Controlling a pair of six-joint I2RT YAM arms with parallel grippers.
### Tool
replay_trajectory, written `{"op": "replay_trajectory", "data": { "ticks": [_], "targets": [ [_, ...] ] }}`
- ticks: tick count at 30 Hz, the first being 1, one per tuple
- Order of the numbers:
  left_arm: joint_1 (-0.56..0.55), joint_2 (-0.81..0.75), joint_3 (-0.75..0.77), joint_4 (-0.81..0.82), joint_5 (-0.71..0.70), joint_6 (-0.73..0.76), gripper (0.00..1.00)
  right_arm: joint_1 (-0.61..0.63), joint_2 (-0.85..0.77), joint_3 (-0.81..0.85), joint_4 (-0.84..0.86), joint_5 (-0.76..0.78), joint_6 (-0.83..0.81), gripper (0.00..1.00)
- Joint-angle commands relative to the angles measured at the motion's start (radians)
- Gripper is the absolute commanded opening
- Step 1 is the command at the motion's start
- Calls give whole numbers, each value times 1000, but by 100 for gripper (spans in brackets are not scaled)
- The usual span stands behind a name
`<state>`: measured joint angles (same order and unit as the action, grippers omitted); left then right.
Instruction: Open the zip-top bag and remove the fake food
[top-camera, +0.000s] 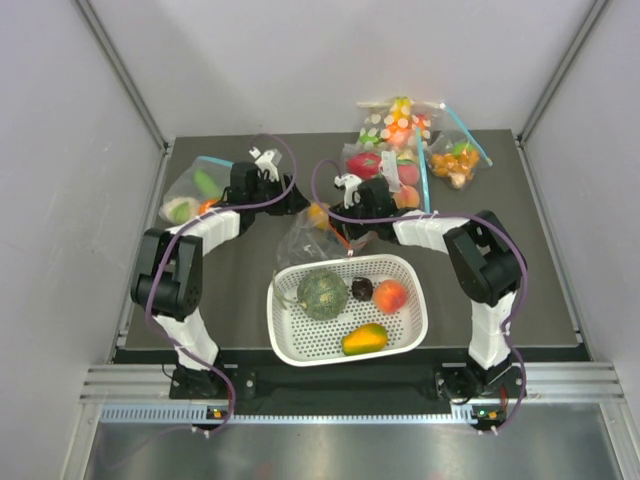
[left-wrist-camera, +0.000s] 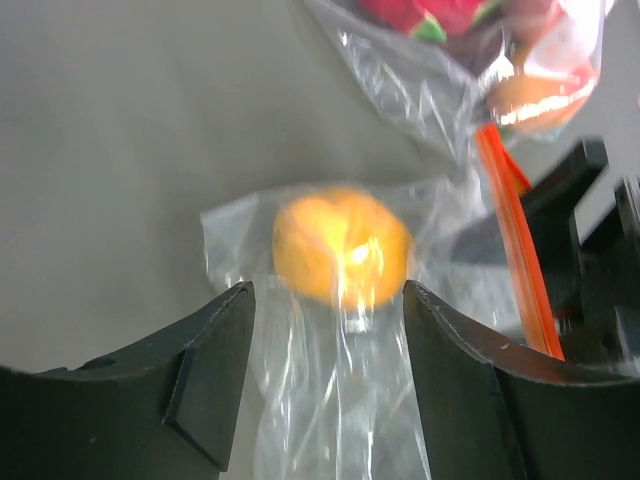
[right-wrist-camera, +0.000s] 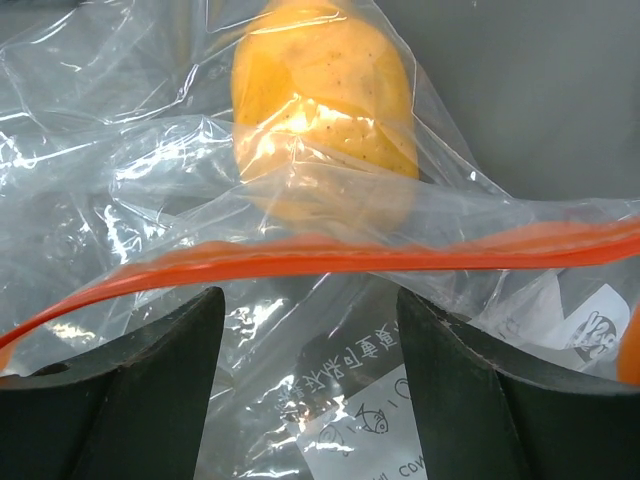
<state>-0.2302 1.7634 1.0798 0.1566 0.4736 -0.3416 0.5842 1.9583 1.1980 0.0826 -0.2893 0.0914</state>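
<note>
The zip-top bag (top-camera: 312, 240) lies crumpled on the dark table between my two grippers, and its red-orange zip strip (right-wrist-camera: 330, 256) runs across the right wrist view. A small orange (left-wrist-camera: 342, 246) is still inside it. My left gripper (left-wrist-camera: 328, 300) is open, its jaws standing either side of loose bag film just short of the orange. My right gripper (right-wrist-camera: 310, 300) is also open, with the zip strip and clear plastic just ahead of its jaws. In the white basket (top-camera: 345, 262) lie a green melon (top-camera: 322, 294), a dark piece (top-camera: 362, 289), a peach (top-camera: 390, 296) and a mango (top-camera: 364, 339).
Other clear bags of toy food (top-camera: 385, 170) lie at the back right (top-camera: 400, 125), (top-camera: 455, 160) and just behind my right gripper. One more bag (top-camera: 195, 190) lies at the back left beside the left arm. The basket stands close in front of both grippers.
</note>
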Motion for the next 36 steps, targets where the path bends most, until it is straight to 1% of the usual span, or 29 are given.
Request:
{"op": "replay_trajectory", "data": {
  "ticks": [1,5,8,11,15,16,18,19,22,25,32,36],
  "targets": [
    [0,77,77,92,-13,-53,66,-1,7,29,66,-5,18,70],
    [0,131,103,162,-26,-100,67,-1,8,32,98,-14,28,70],
    [0,171,130,161,-27,-106,67,-1,16,41,109,-16,36,71],
    [0,191,135,161,-12,-112,65,-1,22,48,123,-16,41,73],
    [-4,191,97,193,26,-131,58,0,34,54,134,-20,48,74],
    [-4,191,88,207,36,-135,52,-3,36,54,138,-24,51,75],
    [-9,186,62,219,42,-148,47,-1,42,51,155,-25,59,75],
    [-11,186,54,231,46,-152,41,-1,45,51,161,-28,59,75],
    [-20,192,40,238,57,-160,33,0,51,46,192,-33,67,76],
    [-32,209,37,238,68,-160,31,0,57,46,227,-40,64,77],
    [-43,220,40,244,91,-163,26,0,97,63,250,-40,45,78],
    [-44,229,51,232,108,-154,25,-3,93,51,279,-2,44,79]
  ]
}}
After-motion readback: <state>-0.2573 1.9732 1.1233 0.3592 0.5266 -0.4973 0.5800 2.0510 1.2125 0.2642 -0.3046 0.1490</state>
